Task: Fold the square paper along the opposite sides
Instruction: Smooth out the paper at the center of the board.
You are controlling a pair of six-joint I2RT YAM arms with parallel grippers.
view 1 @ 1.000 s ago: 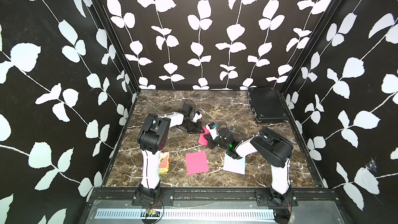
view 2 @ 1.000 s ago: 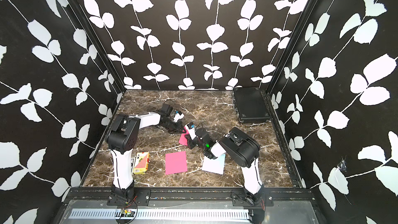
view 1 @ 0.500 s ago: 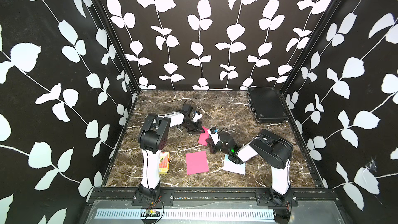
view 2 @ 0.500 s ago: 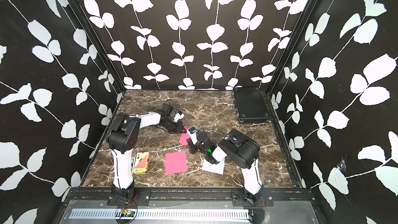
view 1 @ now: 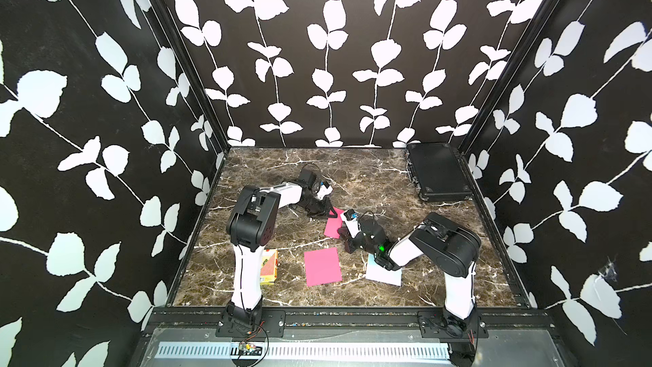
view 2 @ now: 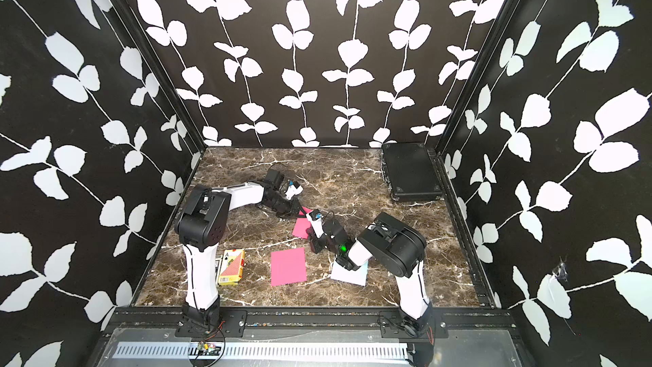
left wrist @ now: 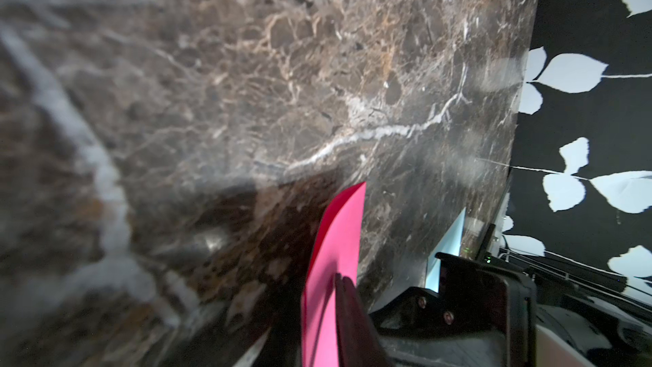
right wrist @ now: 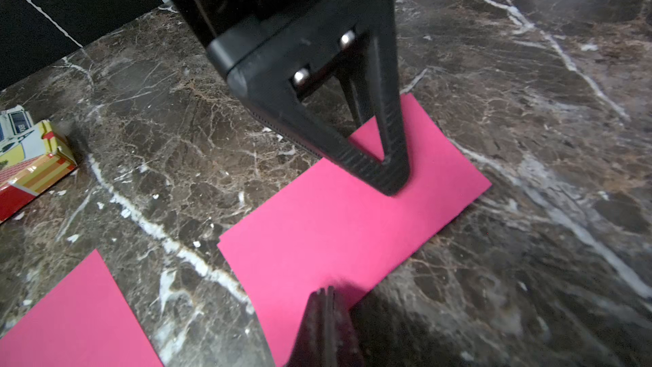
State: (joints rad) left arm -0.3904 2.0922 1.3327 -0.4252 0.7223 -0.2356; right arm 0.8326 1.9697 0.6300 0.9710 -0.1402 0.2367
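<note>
The folded pink paper [view 1: 333, 224] [view 2: 301, 229] lies flat on the marble table as a narrow rectangle [right wrist: 352, 227]. My left gripper [view 1: 331, 211] [view 2: 303, 210] is at its far end, with a fingertip [right wrist: 391, 185] resting on the paper. In the left wrist view the paper [left wrist: 335, 259] runs between the slightly parted jaws [left wrist: 303, 344], against one finger [left wrist: 349, 312], so this gripper is open. My right gripper [view 1: 342, 234] [right wrist: 326, 293] is shut, and its tips press on the paper's near edge.
An unfolded pink sheet [view 1: 322, 266] [right wrist: 70, 319] and a pale sheet [view 1: 384, 273] lie toward the front, the pale one partly under my right arm. A playing-card box [view 1: 270, 266] [right wrist: 28, 164] lies by the left arm's base. A black case [view 1: 437, 171] sits at the back right.
My right gripper has slid a little toward the front along the folded paper, staying shut. The left gripper has stayed put and its jaws have parted slightly.
</note>
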